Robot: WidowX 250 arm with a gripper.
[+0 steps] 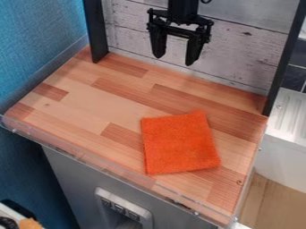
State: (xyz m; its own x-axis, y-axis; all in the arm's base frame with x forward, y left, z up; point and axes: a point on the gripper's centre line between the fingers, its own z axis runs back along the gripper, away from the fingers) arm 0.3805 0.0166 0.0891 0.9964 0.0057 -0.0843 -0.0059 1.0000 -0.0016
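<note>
"Orange cloth (180,143) lying flat: where exactly on the wooden surface (78,103)?"

"Toward four o'clock from the middle. From the hand (174,61), look to six o'clock in view."

"And how is the hand?"

"Open and holding nothing, tips pointing down, above the cloth's level."

"So how would you grip something that thin?"

"I'd centre over it before lowering, fingers kept wide. Touch both tips down lightly, then close slowly so the fabric bunches into a ridge between them."

"Why not press hard?"

"The tips could jam against the wood. Too high, though, and they'd skim over the top. I'd lift gently at first, checking that every layer follows."
</note>
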